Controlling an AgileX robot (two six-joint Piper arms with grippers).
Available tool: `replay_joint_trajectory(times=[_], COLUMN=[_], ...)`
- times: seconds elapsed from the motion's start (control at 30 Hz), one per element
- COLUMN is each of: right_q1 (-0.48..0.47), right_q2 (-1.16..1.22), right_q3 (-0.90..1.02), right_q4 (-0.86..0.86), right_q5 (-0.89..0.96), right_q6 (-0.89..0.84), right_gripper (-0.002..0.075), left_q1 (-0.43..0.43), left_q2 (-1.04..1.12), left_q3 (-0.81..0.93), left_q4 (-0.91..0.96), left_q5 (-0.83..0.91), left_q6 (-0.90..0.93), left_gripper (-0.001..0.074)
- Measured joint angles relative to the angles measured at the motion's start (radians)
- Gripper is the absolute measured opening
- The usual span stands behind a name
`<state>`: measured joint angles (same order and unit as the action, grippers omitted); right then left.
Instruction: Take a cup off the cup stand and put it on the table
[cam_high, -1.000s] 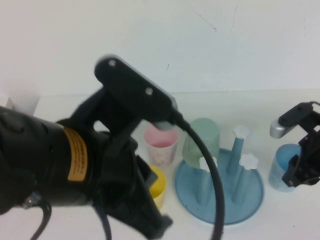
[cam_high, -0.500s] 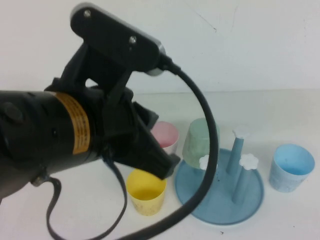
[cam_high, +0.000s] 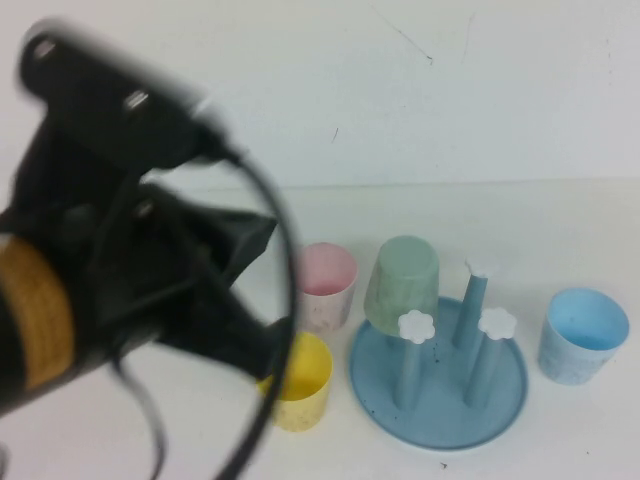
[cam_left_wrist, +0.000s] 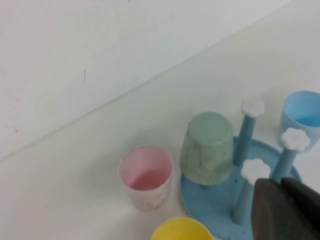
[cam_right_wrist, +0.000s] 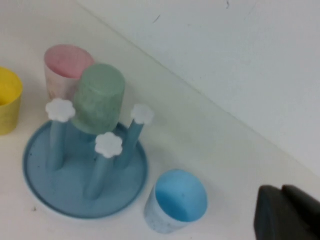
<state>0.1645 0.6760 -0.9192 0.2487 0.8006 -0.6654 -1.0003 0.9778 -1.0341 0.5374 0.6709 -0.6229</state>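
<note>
The light blue cup (cam_high: 583, 335) (cam_left_wrist: 302, 117) (cam_right_wrist: 177, 200) stands upright on the table (cam_high: 560, 230), just right of the cup stand (cam_high: 440, 420) (cam_left_wrist: 220, 200) (cam_right_wrist: 65, 190). A mint green cup (cam_high: 403, 280) hangs upside down on one of the stand's pegs. My right gripper (cam_right_wrist: 282, 192) is out of the high view. In its wrist view it is shut and empty, raised and well apart from the blue cup. My left gripper (cam_left_wrist: 281, 182) is shut on nothing, clear of the stand. Its arm (cam_high: 110, 280) fills the left of the high view.
A pink cup (cam_high: 323, 285) stands upright left of the stand, and a yellow cup (cam_high: 298, 385) sits in front of it. The wall runs along the table's far edge. My blurred left arm hides the table's left part.
The right gripper left the blue cup standing on the table, pulled back out of the high view and shut. The left arm swung up and to the left.
</note>
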Motion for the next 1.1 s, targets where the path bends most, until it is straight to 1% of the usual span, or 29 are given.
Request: replay_joint_trajectory(times=[0.2, 0.33, 0.53, 0.7, 0.77, 0.87, 1.1], right_q1=[0.000, 0.000, 0.000, 0.000, 0.000, 0.000, 0.000], right_q2=[-0.153, -0.260, -0.380, -0.419, -0.420, -0.420, -0.420], right_q3=[0.165, 0.260, 0.361, 0.418, 0.434, 0.443, 0.447], right_q4=[-0.002, -0.001, -0.001, 0.001, 0.003, 0.003, 0.007], right_q5=[-0.013, -0.027, -0.034, -0.032, -0.014, 0.028, 0.100], right_q6=[0.017, 0.040, 0.063, 0.074, 0.074, 0.076, 0.082], right_gripper=[-0.0001, -0.0001, -0.0001, -0.0001, -0.0001, -0.0001, -0.0001], left_q1=[0.000, 0.000, 0.000, 0.010, 0.035, 0.096, 0.282], left_q2=[-0.109, -0.142, -0.147, -0.150, -0.164, -0.196, -0.271], left_q3=[0.174, 0.256, 0.276, 0.276, 0.276, 0.278, 0.284], left_q4=[0.023, 0.043, 0.043, 0.040, 0.031, 0.029, 0.011], left_q5=[-0.111, -0.168, -0.170, -0.173, -0.180, -0.180, -0.208], left_q6=[-0.035, -0.042, -0.042, -0.042, -0.042, -0.042, -0.043], left_gripper=[-0.0001, -0.0001, -0.0001, -0.0001, -0.0001, -0.0001, -0.0001])
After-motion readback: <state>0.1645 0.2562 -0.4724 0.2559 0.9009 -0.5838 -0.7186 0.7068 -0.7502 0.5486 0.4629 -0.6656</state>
